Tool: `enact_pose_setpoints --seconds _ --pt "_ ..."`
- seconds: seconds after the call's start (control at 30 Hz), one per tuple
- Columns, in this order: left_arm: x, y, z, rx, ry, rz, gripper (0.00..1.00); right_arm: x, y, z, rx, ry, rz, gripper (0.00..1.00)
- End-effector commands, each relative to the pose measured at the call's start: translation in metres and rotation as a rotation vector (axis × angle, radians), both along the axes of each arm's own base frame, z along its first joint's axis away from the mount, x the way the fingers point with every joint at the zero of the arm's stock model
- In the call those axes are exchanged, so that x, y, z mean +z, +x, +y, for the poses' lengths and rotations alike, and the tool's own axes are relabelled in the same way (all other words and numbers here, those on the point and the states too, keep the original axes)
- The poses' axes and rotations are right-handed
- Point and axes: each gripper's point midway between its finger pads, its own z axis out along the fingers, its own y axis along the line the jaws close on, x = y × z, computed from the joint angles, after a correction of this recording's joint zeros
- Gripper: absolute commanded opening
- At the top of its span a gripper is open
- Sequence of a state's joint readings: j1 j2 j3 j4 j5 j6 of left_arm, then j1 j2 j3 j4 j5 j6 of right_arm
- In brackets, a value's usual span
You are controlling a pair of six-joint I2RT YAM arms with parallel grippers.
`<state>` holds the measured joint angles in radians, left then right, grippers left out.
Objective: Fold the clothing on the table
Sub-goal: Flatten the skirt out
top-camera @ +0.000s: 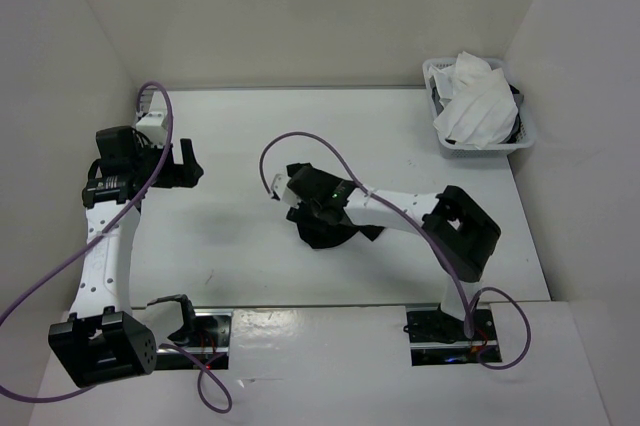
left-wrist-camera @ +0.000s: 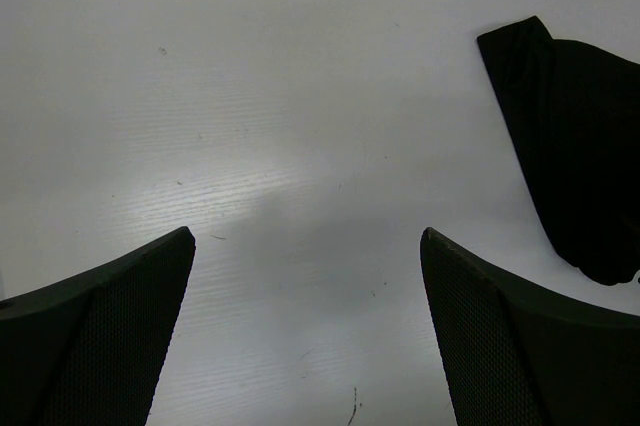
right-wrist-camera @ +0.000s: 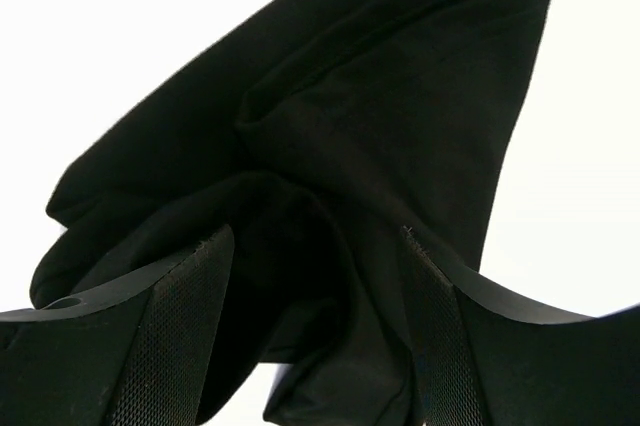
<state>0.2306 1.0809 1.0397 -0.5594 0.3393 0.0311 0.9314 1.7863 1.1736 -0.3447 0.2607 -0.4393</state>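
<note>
- Top external view, far left: the left end effector (top-camera: 183, 164) hangs over bare surface (top-camera: 230, 246), well apart from the clothing (top-camera: 335, 233). The clothing lies as a small black heap near the middle of the surface.
- Left wrist view: its fingers (left-wrist-camera: 120, 326) are spread wide, with nothing but white surface between them. One corner of the clothing shows at the upper right.
- Middle: the right end effector (right-wrist-camera: 315, 236) reaches in from the right and sits low on the heap. In the right wrist view its fingers (right-wrist-camera: 180, 336) stand either side of a raised ridge of black fabric that fills the gap. I cannot tell whether the pads already bite on the ridge or merely flank it.
- The step in hand looks like taking hold of the garment to open it out before any fold.
- The fabric is bunched in several layers here, so a pinch may well catch more than one. I would close firmly on the ridge and lift slowly, to see which layers come up.
- A one-sided lift would probably drag the heap as a lump. The left end effector would help by coming across to the corner it can see, to hold it down or take it as a second grip point. The cloth could then be drawn flat.
- Far right: a white basket (top-camera: 485, 149) holding a white cloth (top-camera: 470, 101) stands at the back corner, well apart from the work. It needs no attention if the lift stays over the middle.
</note>
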Motion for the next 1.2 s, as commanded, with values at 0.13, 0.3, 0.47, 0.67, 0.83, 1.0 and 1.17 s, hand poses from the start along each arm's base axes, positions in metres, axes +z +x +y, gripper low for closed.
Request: enact_pose_setpoints --seconds 0.13,0.3,0.47,0.67,0.83,1.0,1.17 --pt "0.005 0.001 -0.001 -0.029 0.011 -0.032 0.99 0.034 0.020 0.035 0.013 0.124 -0.043 0.71" --pt "0.008 0.000 -0.001 -0.029 0.013 -0.041 0.99 0.028 0.022 0.037 0.013 0.115 -0.037 0.71" --pt "0.008 0.000 -0.001 -0.029 0.013 -0.041 0.99 0.019 0.020 0.040 0.025 0.106 -0.010 0.70" --pt "0.005 0.001 -0.001 -0.029 0.011 -0.032 0.99 0.008 0.015 0.043 0.038 0.087 0.015 0.70" --pt "0.005 0.001 -0.003 -0.037 0.006 -0.033 0.99 0.004 0.011 0.047 0.053 0.083 0.027 0.70" --pt "0.005 0.001 -0.003 -0.037 0.006 -0.033 0.99 -0.005 0.009 0.047 0.057 0.072 0.045 0.58" --pt "0.005 0.001 -0.003 -0.037 0.006 -0.033 0.99 -0.015 0.007 0.045 0.056 0.050 0.062 0.44"
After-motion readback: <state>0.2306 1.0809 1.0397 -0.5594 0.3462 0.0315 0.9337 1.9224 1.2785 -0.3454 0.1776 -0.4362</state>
